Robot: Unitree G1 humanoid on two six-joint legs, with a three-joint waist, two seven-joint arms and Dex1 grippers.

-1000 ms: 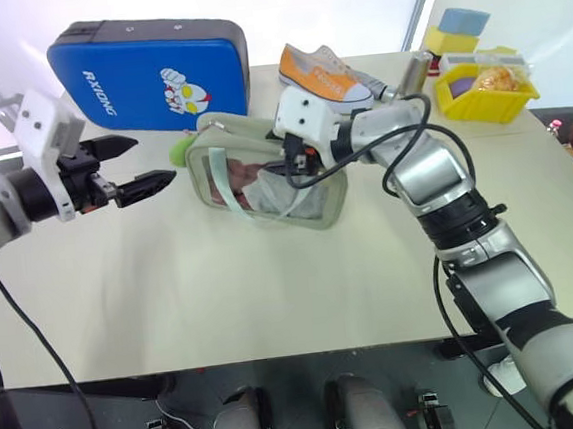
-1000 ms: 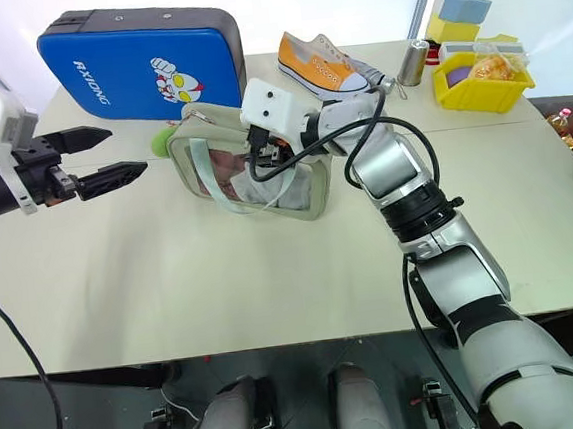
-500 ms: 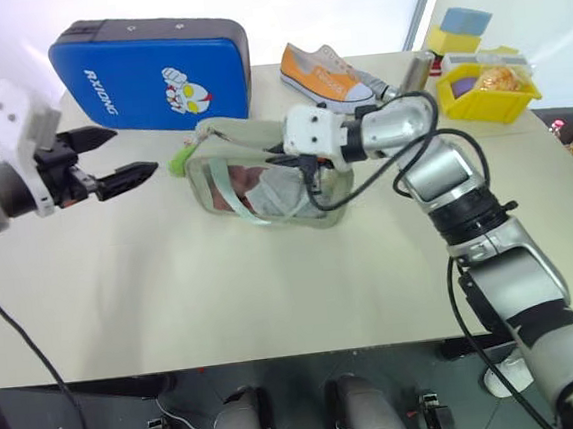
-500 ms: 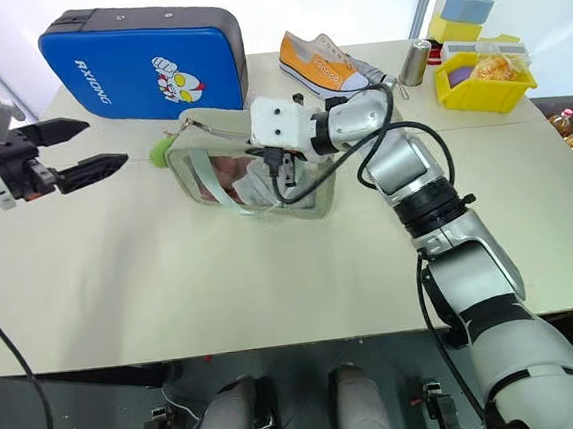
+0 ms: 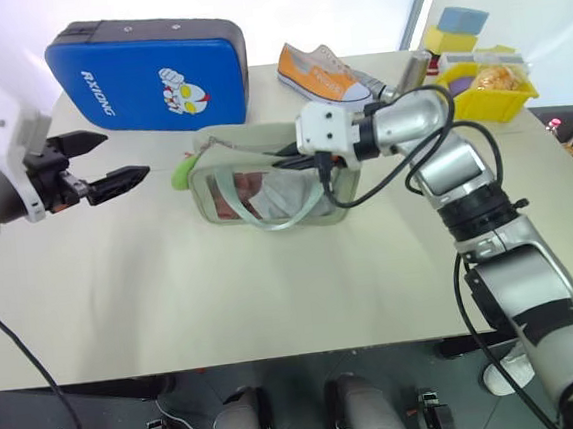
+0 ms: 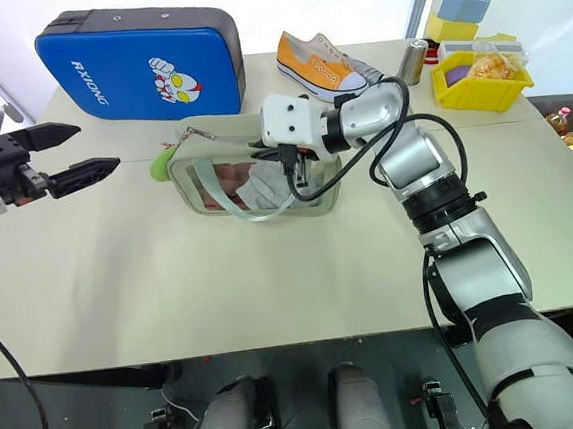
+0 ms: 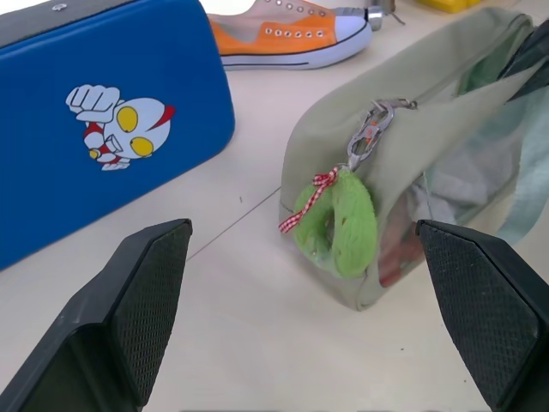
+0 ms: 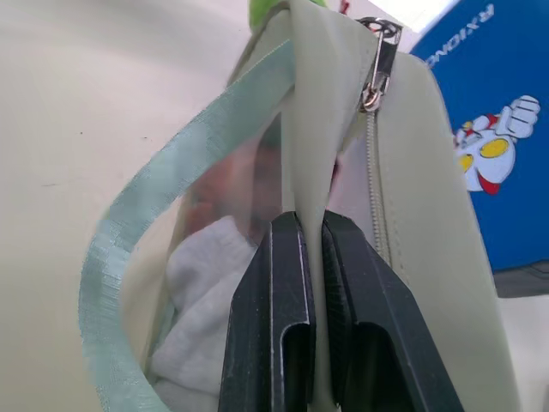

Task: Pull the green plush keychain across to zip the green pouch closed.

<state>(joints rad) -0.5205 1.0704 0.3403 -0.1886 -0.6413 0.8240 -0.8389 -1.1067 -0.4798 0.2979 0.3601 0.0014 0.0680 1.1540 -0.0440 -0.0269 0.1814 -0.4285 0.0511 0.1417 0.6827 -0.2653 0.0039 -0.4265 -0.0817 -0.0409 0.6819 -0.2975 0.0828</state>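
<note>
The pale green pouch (image 5: 264, 181) stands on the table's middle, with a clear window and a light green loop strap (image 8: 129, 223). The lime-green plush keychain (image 7: 336, 221) hangs from a metal clasp (image 7: 369, 137) at the pouch's left end. My right gripper (image 8: 317, 232) is shut on the pouch's upper edge, near its right half (image 5: 291, 154). My left gripper (image 5: 126, 155) hovers open to the left of the keychain, a short gap away, pointing at it.
A blue hard case (image 5: 149, 71) stands behind the pouch at the back left. An orange shoe (image 5: 322, 74), a metal can (image 5: 414, 68) and a yellow bin (image 5: 485, 92) with coloured blocks (image 5: 461, 27) line the back right.
My right gripper has shut on the pouch's upper edge and its wrist has rolled, which straightened the pouch. My left gripper stayed open and drifted slightly left, away from the pouch.
</note>
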